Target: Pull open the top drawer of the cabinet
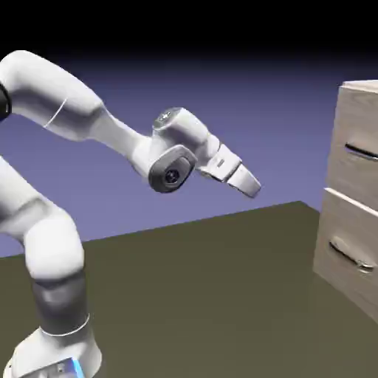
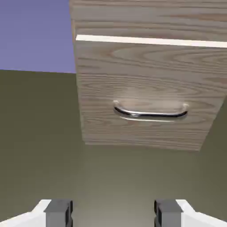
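Observation:
The light wood-grain cabinet (image 1: 354,199) stands at the exterior view's right edge, partly cut off. Its top drawer (image 1: 360,129) has a slim silver handle (image 1: 362,152); the lower drawer (image 1: 347,247) has a like handle (image 1: 351,257). My gripper (image 1: 253,186) hangs in the air well to the left of the cabinet, pointing toward it and slightly down. In the hand view the gripper (image 2: 113,213) is open and empty. That view faces the lower drawer (image 2: 142,84) and its handle (image 2: 150,113). Only the bottom strip of the top drawer (image 2: 146,17) shows above it.
The dark olive table (image 1: 221,295) stretches between the arm's base (image 1: 52,354) and the cabinet. The blue-violet backdrop fills the rest.

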### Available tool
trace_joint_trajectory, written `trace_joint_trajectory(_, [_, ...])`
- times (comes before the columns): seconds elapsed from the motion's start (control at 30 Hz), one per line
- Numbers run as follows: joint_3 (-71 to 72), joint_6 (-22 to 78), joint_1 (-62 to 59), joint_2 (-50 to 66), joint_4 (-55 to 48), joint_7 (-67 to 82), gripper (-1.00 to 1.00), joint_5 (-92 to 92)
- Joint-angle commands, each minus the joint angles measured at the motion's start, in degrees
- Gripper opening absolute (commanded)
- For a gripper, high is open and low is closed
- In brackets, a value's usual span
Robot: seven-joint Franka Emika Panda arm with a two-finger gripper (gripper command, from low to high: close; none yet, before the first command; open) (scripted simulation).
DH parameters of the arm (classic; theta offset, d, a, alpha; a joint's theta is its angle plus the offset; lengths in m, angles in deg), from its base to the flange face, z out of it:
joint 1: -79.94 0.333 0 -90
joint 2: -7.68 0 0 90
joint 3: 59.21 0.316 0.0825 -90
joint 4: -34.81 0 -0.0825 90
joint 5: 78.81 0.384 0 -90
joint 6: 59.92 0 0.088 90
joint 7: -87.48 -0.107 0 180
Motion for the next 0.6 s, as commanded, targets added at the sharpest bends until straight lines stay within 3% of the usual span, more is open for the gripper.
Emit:
trace_joint_trajectory(0.0, [-1.35, 0.29, 1.5, -0.36, -0.83, -0.35, 0.0, -2.5])
trace_joint_trajectory(0.57, [-24.24, 5.22, 26.91, -6.42, -14.84, -6.2, 0.0, -44.86])
